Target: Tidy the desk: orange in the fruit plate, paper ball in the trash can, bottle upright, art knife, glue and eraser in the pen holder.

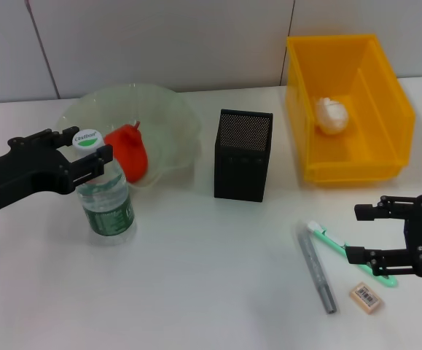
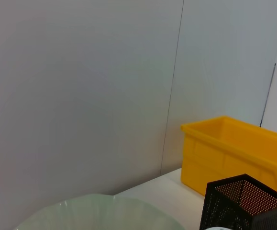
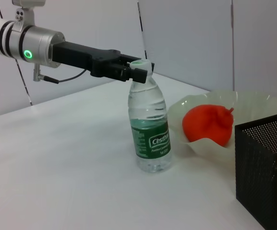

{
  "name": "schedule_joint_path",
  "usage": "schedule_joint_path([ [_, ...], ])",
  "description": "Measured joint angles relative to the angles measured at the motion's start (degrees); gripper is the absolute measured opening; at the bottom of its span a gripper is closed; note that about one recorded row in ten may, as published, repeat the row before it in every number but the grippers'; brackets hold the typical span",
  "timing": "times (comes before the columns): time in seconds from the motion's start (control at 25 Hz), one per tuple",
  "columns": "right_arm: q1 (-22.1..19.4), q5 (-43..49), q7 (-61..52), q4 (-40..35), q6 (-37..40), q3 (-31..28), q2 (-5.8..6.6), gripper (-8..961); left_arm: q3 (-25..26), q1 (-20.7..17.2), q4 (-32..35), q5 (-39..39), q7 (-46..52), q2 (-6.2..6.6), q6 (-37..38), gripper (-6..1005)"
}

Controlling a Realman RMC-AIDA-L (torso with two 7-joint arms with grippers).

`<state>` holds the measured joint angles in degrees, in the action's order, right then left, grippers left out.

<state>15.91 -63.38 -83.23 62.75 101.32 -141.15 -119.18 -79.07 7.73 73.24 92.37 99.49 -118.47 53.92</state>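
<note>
- Head view: the bottle point(image 1: 106, 198) stands upright on the worktop point(image 1: 196, 277), just in front of the fruit plate point(image 1: 163, 120), which holds the orange point(image 1: 129, 152)
- The left end effector point(image 1: 87, 154) sits at the bottle's neck below the white cap, fingers either side; whether it actually pinches the neck I cannot tell
- The paper ball point(image 1: 333, 114) lies in the trash can point(image 1: 385, 109), so those two jobs look finished
- The right end effector point(image 1: 387, 233) hovers with its fingers spread wide above the green-handled art knife point(image 1: 349, 251); a grey stick, probably the glue point(image 1: 316, 271), and the eraser point(image 1: 366, 297) lie close by, all outside the pen holder point(image 1: 243, 154)
- Step in hand, as I judge it: letting go of the bottle. Spread the fingers fully and back straight away from the neck, since a sideways drag could tip it toward the plate
- For the knife, centre the fingers across its thin handle and come straight down, clear of the eraser and stick
</note>
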Motion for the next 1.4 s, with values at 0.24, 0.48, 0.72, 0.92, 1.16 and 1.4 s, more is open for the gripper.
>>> schedule_joint_path([
  [0.24, 0.00, 0.02, 0.00, 0.00, -0.03, 0.00, 0.00, 763, 0.04, 0.00, 0.38, 0.00, 0.00, 0.00, -0.03, 660],
  [0.48, 0.00, 0.02, 0.00, 0.00, -0.08, 0.00, 0.00, 763, 0.06, 0.07, 1.10, -0.61, 0.00, 0.02, 0.40, 801],
  [0.72, 0.04, 0.02, 0.00, 0.00, -0.19, 0.00, 0.00, 763, 0.17, 0.09, 2.44, -1.98, 0.00, 0.00, 1.75, 843],
  [0.92, 0.11, 0.03, 0.00, -0.03, -0.65, 0.00, -0.01, 763, 2.01, 0.11, 2.81, -6.21, -1.32, 0.01, 3.54, 840],
  [1.16, 0.14, 0.10, 0.00, -0.17, -0.78, 0.00, -0.06, 763, 7.13, 1.13, 0.42, -11.24, -4.70, 0.03, 9.72, 839],
  [1.4, 0.33, 0.17, -0.04, -0.18, -0.77, 0.00, -0.08, 763, 13.02, 3.83, -5.17, -11.39, -8.45, 0.12, 21.07, 838],
])
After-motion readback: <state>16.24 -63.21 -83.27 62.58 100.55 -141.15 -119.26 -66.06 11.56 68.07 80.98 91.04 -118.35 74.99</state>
